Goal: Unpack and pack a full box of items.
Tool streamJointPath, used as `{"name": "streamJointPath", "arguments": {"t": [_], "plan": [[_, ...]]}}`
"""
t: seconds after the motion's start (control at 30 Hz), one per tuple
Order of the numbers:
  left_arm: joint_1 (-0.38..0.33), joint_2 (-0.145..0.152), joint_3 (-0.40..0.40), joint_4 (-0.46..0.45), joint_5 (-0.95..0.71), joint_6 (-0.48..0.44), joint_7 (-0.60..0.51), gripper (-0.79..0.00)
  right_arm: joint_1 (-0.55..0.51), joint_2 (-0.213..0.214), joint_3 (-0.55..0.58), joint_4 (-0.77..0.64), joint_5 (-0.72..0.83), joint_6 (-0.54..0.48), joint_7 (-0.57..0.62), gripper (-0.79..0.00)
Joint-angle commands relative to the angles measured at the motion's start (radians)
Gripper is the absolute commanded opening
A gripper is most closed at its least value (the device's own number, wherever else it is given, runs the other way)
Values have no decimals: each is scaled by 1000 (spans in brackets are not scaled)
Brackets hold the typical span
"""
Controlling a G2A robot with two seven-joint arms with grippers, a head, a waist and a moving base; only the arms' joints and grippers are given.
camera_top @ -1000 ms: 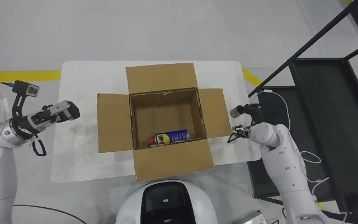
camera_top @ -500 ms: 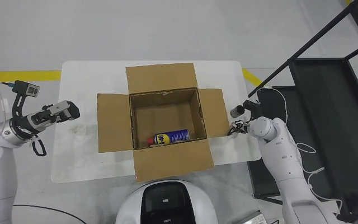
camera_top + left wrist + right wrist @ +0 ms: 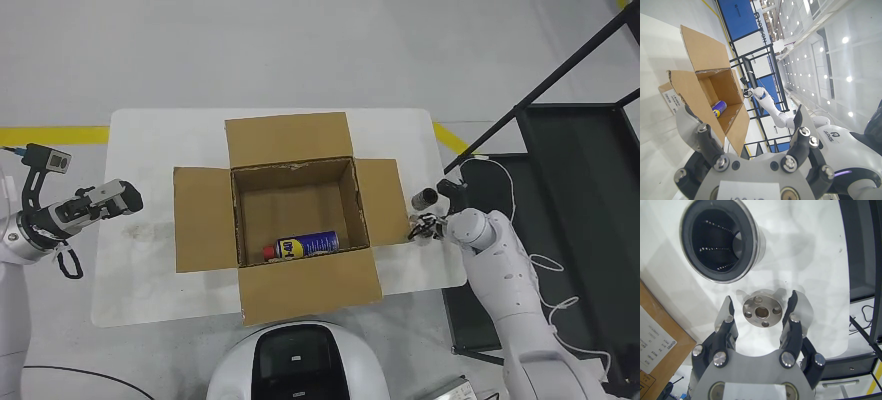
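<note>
In the top view the open box (image 3: 295,215) sits mid-frame on the white table (image 3: 160,150). One spray can (image 3: 305,244) lies on its floor near the lower wall, its long axis running left to right. The left gripper (image 3: 125,197) hangs at the frame's left, near the table's left edge and well apart from the box. The right gripper (image 3: 424,229) is at the right, just beside the box's right flap, with a dark bearing sleeve (image 3: 425,197) just above it in the frame. By this view, the right arm is the nearer one to the can.

In the left wrist view the left gripper (image 3: 743,111) is spread wide with nothing in it. The box stands at left centre, and the can's labelled side shows on the floor.

In the right wrist view the right gripper (image 3: 761,297) is parted and grips nothing. A round metal flange (image 3: 762,313) lies flat on the table between its fingers (image 3: 791,306), with gaps on both sides (so closing looks like the likely next move). The sleeve lies toward the upper left, beyond the fingertips, its open bore facing the camera.
</note>
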Motion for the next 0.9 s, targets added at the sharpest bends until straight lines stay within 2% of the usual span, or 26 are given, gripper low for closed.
{"name": "streamJointPath", "arguments": {"t": [0.0,0.17,0.33,0.47,0.63,0.87], "plan": [[0,0,0,0,0,0,0,0,-12,3,13,-26,3,4,-4,0],[0,0,0,0,0,0,0,0,-121,18,95,-238,20,35,-9,0],[0,0,0,0,0,0,0,0,-255,30,187,-499,77,42,54,0],[0,0,0,0,0,0,0,0,-298,34,207,-648,105,28,85,0],[0,0,0,0,0,0,0,0,-276,35,146,-748,170,-113,106,0],[0,0,0,0,0,0,0,0,-110,34,-62,-769,188,-367,212,0]]}}
